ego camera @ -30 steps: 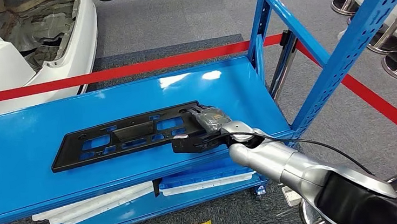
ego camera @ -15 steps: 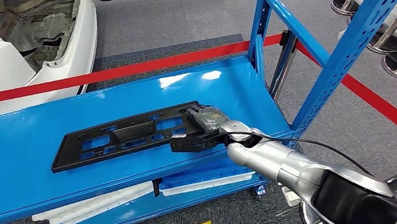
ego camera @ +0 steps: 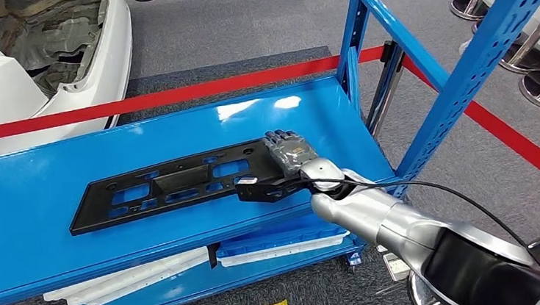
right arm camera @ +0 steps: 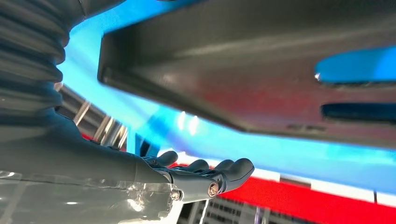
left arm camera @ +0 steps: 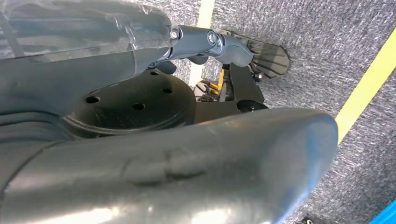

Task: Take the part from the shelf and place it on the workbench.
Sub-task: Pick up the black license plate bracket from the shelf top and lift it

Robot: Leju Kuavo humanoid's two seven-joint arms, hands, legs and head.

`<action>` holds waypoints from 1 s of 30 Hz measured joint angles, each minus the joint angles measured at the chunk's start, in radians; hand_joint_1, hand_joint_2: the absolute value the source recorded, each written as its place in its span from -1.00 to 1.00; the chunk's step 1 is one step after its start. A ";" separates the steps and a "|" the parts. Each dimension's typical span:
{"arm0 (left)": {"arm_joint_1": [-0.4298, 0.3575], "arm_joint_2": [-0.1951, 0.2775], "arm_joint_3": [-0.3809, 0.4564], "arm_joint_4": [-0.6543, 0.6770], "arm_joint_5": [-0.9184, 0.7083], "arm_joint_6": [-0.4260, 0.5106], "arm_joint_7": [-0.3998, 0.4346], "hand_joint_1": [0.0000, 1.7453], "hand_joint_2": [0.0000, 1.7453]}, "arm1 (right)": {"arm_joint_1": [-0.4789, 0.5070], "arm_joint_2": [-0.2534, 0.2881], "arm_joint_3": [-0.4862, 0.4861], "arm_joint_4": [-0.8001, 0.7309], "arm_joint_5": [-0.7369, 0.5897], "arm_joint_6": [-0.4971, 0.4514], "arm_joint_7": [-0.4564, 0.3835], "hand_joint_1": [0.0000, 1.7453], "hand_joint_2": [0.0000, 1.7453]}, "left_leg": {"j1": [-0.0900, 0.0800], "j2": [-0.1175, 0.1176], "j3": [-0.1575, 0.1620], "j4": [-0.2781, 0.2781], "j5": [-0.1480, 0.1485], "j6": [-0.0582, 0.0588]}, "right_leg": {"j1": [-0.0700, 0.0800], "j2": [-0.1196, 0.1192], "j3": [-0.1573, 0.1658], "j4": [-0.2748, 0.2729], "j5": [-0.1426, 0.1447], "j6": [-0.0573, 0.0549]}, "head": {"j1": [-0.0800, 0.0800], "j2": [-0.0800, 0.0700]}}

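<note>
A long black plastic part [ego camera: 167,185] with several cut-outs lies flat on the blue shelf [ego camera: 27,188]. My right hand [ego camera: 289,157] is at the part's right end, fingers stretched out and pointing away from me, the thumb low by the part's front edge. In the right wrist view the fingers [right arm camera: 219,170] are straight and hold nothing, with a gap between them and the part's edge [right arm camera: 261,79]. My left hand [left arm camera: 205,42] hangs over grey carpet with nothing in it.
Blue shelf uprights [ego camera: 465,61] rise just right of my hand. A red barrier belt [ego camera: 174,96] runs behind the shelf, with a white car body [ego camera: 23,63] beyond. White parts [ego camera: 138,276] lie on the lower shelf. Stanchion bases [ego camera: 532,63] stand far right.
My right hand's fingers, curled over the part's right end before, have straightened and lifted off it. The part has not moved.
</note>
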 joint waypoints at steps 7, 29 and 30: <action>0.001 0.000 0.000 0.000 0.000 -0.004 -0.021 -1.00 -1.00 | 0.015 -0.003 -0.023 0.010 0.136 -0.117 -0.014 -1.00 1.00 | 0.000 0.000 0.000 0.000 0.000 0.000 | 0.000 0.000 0.000 0.000 0.000 0.000 | 0.000 0.000; 0.003 0.000 0.000 0.001 -0.020 -0.017 -0.045 -1.00 -1.00 | 0.058 0.012 -0.123 0.026 0.058 -0.221 -0.122 -1.00 1.00 | 0.000 0.000 0.000 0.000 0.000 0.000 | 0.000 0.001 0.000 0.000 0.000 0.000 | 0.000 0.000; 0.003 0.000 0.000 0.001 -0.022 -0.017 -0.045 -1.00 -1.00 | 0.060 0.016 -0.131 0.026 0.043 -0.230 -0.130 -1.00 1.00 | 0.000 0.000 0.000 0.000 0.000 0.000 | 0.000 0.001 0.000 0.000 0.000 0.000 | 0.000 0.000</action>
